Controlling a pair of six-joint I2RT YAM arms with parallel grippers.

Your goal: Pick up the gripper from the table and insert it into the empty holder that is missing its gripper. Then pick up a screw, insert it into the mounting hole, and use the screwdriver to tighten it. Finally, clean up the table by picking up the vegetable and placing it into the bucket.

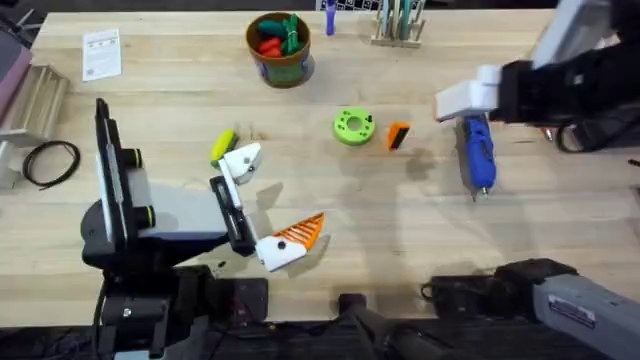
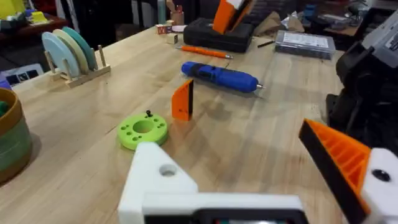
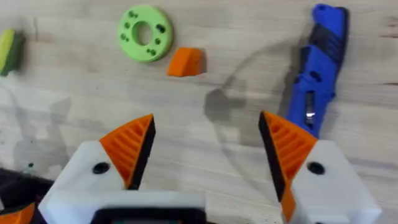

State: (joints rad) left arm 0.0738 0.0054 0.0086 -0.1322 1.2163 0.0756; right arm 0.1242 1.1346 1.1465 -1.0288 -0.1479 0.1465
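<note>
- While it sits alone on the counter, the loose piece is a small orange block with one black side, just beside the green disc.
- Near it on the other side lies the blue screwdriver, flat on the wood with its thin tip pointing toward the arms' bases.
- Above the screwdriver hangs the right gripper. Its arm reaches in from the right edge, and its jaws are wide apart with nothing between them.
- Farther left, the yellow-green vegetable lies just beside a white finger of the left gripper.
- That left arm is bent low over the counter, pointing right. Its jaws are spread wide and hold nothing.
- At the far side stands the bucket, with red and green toys inside.
</note>
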